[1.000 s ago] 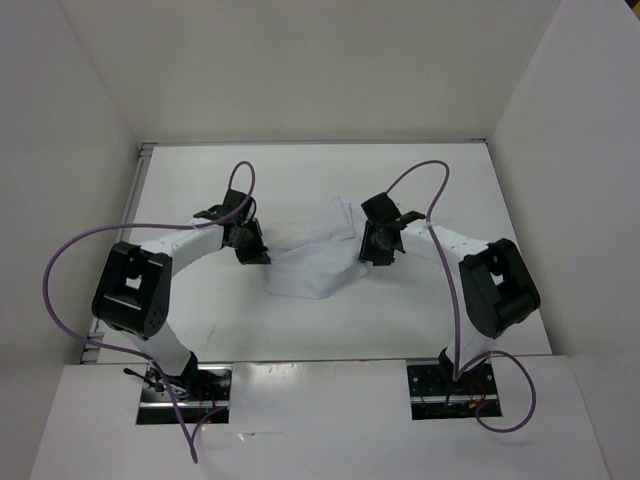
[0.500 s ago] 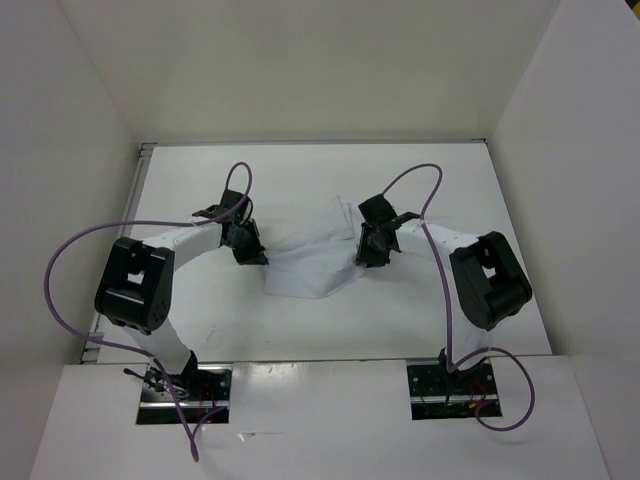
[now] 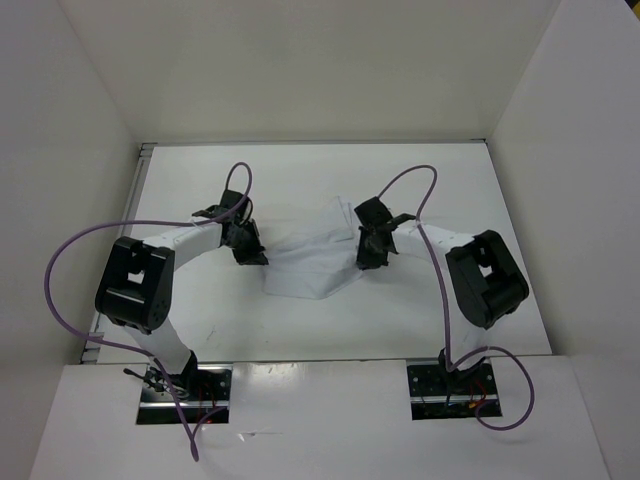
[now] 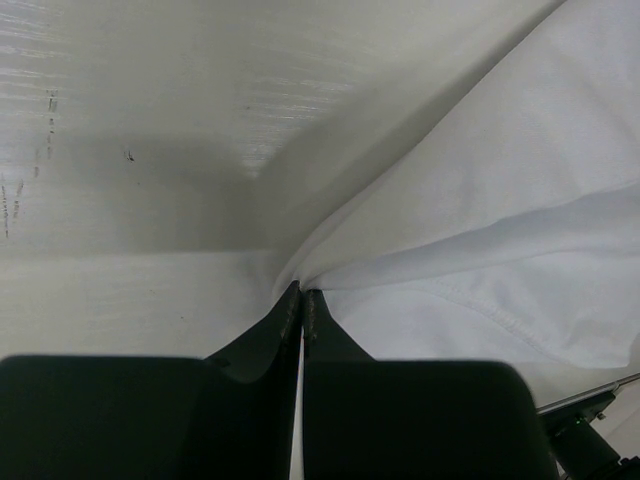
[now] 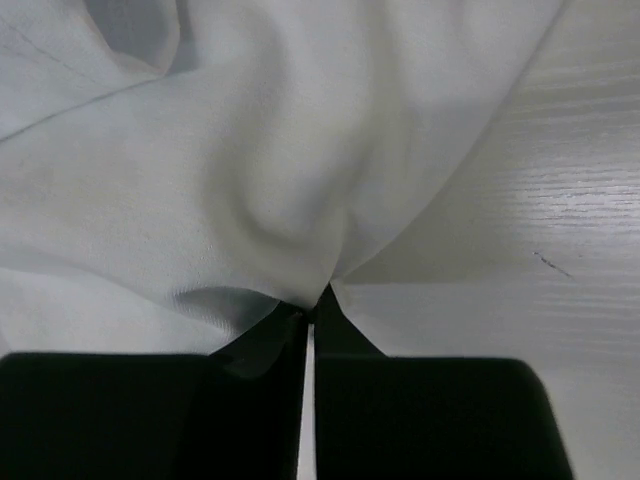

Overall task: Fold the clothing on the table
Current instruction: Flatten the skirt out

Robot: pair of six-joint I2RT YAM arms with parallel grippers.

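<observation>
As seen from above, with the arm bases at 6 o'clock: white clothing [image 3: 315, 262] lying rumpled near the centre of the desk [image 3: 300, 180], stretched from 9 to 3 o'clock between the two arms, with one lobe reaching toward 1 o'clock.

Left end effector [image 3: 255, 257] at the 9 o'clock edge of the fabric, closed and pinching a corner of it. In the left wrist view, jaws pressed together at 6 o'clock, cloth fanning out from the pinch in taut creases toward 1 and 3 o'clock, a stitched hem at 4 o'clock, bare desk from 9 to 11 o'clock.

Right end effector [image 3: 368, 262] at the 3 o'clock edge of the fabric, likewise closed, gripping a gathered fold. In the right wrist view, jaws together at 6 o'clock, cloth bunched to a point at the tips and spreading toward 10 and 12 o'clock, bare desk with a small dark scratch at 3 o'clock.

Purple cables [image 3: 410, 175] arching over each arm; thin metal strip [image 3: 140, 200] along the desk's 9 o'clock edge.
</observation>
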